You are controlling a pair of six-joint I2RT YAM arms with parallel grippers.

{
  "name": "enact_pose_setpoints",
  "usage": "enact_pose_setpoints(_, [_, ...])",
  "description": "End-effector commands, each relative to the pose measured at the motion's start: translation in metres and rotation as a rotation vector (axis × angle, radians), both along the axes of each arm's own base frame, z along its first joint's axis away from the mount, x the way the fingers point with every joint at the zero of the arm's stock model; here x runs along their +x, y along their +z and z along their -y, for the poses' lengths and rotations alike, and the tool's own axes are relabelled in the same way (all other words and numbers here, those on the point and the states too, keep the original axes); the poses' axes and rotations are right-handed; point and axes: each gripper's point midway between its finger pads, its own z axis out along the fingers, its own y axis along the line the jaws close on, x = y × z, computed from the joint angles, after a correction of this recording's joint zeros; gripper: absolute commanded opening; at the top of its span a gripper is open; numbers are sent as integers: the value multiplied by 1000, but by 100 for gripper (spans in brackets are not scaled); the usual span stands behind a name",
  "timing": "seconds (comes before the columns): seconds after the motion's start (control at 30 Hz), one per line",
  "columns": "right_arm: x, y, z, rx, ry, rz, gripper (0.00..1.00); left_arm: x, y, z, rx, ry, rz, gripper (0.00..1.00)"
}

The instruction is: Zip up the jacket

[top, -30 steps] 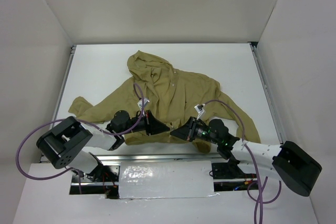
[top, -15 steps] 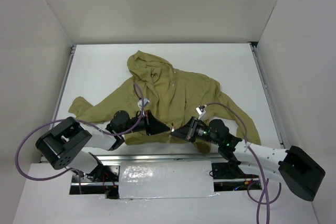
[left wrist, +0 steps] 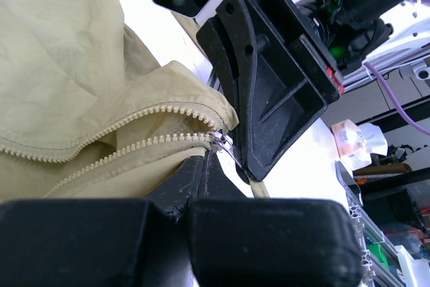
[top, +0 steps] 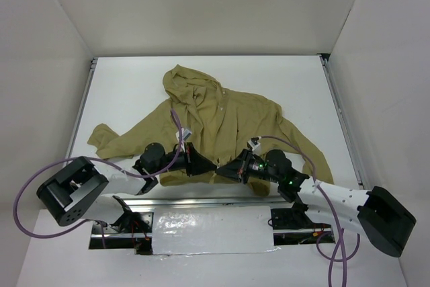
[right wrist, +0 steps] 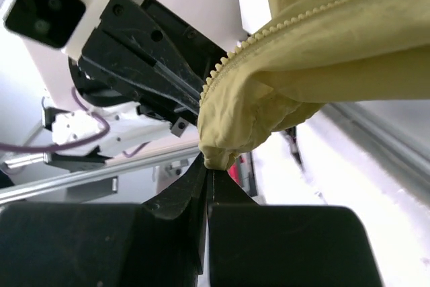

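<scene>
Clamping the bottom hem of one jacket [top: 225, 122]: two pincers, left pincer [top: 213, 165] and right pincer [top: 221, 171], tips close.

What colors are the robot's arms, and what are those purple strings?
The left arm and right arm are white tubes joined by chunky black blocks. The purple strings are cables, one looping from each arm. The left gripper and right gripper are black, with wedge-shaped fingers. Tiny green lights glow on the right arm.
</scene>
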Motion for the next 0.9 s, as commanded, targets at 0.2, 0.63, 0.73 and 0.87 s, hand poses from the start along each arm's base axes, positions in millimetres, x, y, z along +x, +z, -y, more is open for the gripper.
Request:
enact_pose_setpoints(0.2, [4, 28, -12, -18, 3, -190, 0, -9, 7, -3, 5, 3, 99, 0])
enact_pose_setpoints(0.63, [5, 0, 4, -69, -155, -572, 0, -29, -2, 1, 32, -30, 130, 0])
enact_pose_setpoints(0.73, [4, -3, 3, -57, -159, -635, 0, -38, -7, 3, 38, -46, 128, 0])
enact_pose_setpoints(0.87, [8, 4, 1, 22, -169, -667, 0, -47, -6, 2, 23, -54, 129, 0])
